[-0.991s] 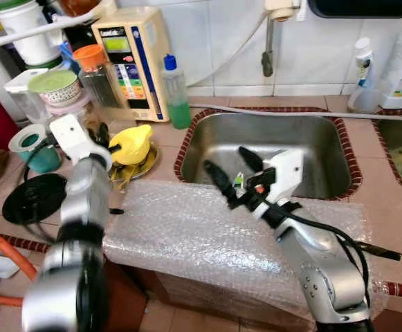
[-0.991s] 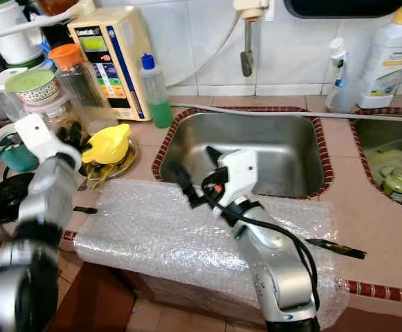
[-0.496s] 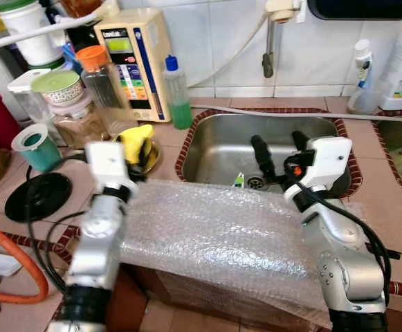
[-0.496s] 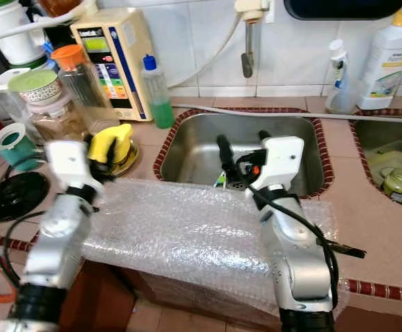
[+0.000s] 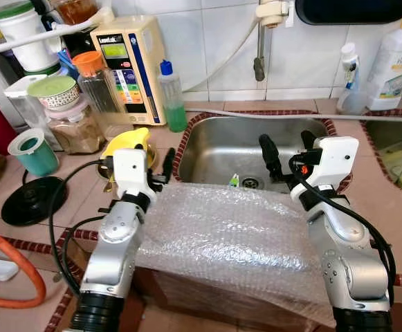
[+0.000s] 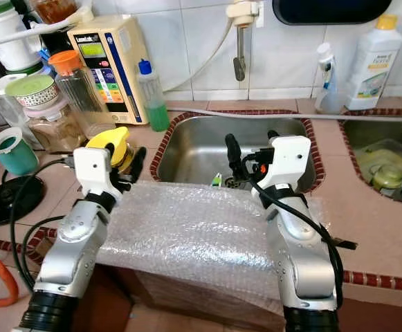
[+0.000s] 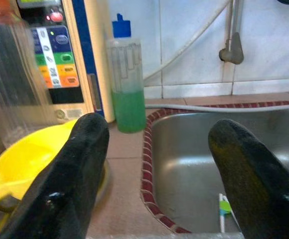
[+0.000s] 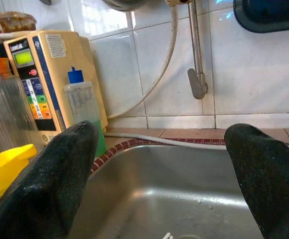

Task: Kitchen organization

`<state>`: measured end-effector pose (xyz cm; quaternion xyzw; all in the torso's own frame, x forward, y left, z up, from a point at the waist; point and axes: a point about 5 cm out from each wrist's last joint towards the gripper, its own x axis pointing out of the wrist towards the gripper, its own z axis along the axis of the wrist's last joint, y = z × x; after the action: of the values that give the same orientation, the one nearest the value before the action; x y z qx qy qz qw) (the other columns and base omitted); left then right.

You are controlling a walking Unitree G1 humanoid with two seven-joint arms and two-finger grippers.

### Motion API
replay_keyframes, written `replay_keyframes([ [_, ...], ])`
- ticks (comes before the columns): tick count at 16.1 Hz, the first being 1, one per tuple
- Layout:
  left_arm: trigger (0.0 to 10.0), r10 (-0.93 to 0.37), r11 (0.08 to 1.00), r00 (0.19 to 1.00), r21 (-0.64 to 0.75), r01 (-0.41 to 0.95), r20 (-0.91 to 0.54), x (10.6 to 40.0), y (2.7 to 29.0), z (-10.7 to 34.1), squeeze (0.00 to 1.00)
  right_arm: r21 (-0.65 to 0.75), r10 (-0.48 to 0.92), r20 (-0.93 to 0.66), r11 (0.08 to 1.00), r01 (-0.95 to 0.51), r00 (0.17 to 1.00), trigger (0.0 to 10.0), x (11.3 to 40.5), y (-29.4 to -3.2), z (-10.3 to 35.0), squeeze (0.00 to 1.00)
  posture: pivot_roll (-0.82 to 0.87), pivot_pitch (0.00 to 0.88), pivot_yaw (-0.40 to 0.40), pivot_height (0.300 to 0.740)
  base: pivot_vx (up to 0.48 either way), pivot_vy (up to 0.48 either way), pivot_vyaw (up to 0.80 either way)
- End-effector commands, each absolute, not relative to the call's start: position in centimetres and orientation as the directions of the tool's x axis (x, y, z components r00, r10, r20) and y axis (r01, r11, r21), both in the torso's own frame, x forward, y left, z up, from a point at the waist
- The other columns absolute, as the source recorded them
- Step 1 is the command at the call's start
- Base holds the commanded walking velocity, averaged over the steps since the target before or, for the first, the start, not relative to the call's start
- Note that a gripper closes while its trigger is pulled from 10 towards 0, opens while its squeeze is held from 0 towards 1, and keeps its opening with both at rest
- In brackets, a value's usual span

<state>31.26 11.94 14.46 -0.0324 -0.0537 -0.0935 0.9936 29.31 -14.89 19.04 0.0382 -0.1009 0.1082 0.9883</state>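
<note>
A sheet of bubble wrap (image 5: 221, 232) lies over the counter's front edge, just before the steel sink (image 5: 214, 145). My left gripper (image 6: 130, 173) hovers open at the sheet's far left corner, beside a yellow funnel-like piece (image 5: 128, 142); in the left wrist view the left gripper (image 7: 159, 174) has nothing between its black fingers (image 7: 79, 174). My right gripper (image 5: 287, 149) stands open over the sink's near rim, at the sheet's far right side, and is empty too (image 8: 159, 184). A small green-and-white item (image 5: 234, 181) lies in the sink by the drain.
A green soap bottle (image 5: 171, 97) and a beige appliance (image 5: 128, 62) stand at the back left among jars (image 5: 97, 79) and a teal cup (image 5: 34, 152). A tap (image 5: 259, 41) hangs over the sink. Cleaner bottles (image 5: 394, 62) stand at the back right. A black lid (image 5: 33, 200) lies left.
My left arm has swung right to the sheet's far left corner. My right gripper moved right along the sink's rim. The view shifted a little.
</note>
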Motion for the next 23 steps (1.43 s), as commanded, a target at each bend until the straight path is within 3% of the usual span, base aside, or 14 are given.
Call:
replay_keyframes([
  [1,10.0,-0.156,0.986,0.981,-0.047,0.162,0.111,31.3,12.0,14.7,1.00,0.042,0.223,0.227,0.970,-0.239,0.948,10.0,29.5,-14.6,20.0,0.00,0.00,0.000,0.094,0.740,0.000,0.000,0.00],
  [4,10.0,-0.142,0.984,0.983,-0.095,0.153,0.116,31.5,11.3,14.7,1.00,0.018,0.246,0.218,0.967,-0.256,0.944,10.0,29.5,-14.7,20.3,0.00,-0.02,0.000,0.051,0.740,0.000,0.000,0.00],
  [5,10.0,-0.133,0.988,0.982,-0.064,0.142,0.135,31.6,11.2,15.0,0.02,0.011,0.251,0.219,0.966,-0.260,0.943,10.0,29.6,-14.7,20.6,0.00,-0.03,0.000,0.043,0.740,0.000,0.000,0.00],
  [10,10.0,-0.147,0.973,0.981,-0.157,0.167,0.129,32.1,9.9,15.1,0.00,-0.012,0.227,0.226,0.973,-0.231,0.947,10.0,30.0,-15.1,21.2,0.00,-0.06,0.000,0.009,0.740,0.000,0.000,0.00],
  [13,10.0,-0.211,0.961,0.966,-0.149,0.232,0.147,32.5,7.5,15.5,0.00,-0.035,0.221,0.184,0.975,-0.218,0.958,10.0,30.0,-15.5,21.0,0.00,-0.07,0.000,-0.083,0.740,0.000,0.000,0.00],
  [15,10.0,-0.232,0.956,0.960,-0.148,0.255,0.154,32.7,6.6,15.9,0.00,-0.048,0.228,0.163,0.974,-0.223,0.960,10.0,30.2,-15.6,20.5,0.00,-0.07,0.000,-0.053,0.740,0.000,0.000,0.00],
  [19,10.0,-0.200,0.961,0.976,-0.178,0.213,0.089,32.2,8.4,14.2,0.00,-0.002,0.137,0.156,0.990,-0.138,0.978,10.0,30.5,-16.7,19.7,0.00,-0.06,0.000,0.054,0.740,0.000,0.000,0.00],
  [23,10.0,-0.202,0.958,0.978,-0.196,0.207,0.043,32.1,8.6,12.8,0.00,0.013,0.111,0.157,0.993,-0.115,0.981,10.0,30.8,-16.5,18.7,0.00,-0.09,0.000,0.099,0.740,0.000,0.000,0.00],
])
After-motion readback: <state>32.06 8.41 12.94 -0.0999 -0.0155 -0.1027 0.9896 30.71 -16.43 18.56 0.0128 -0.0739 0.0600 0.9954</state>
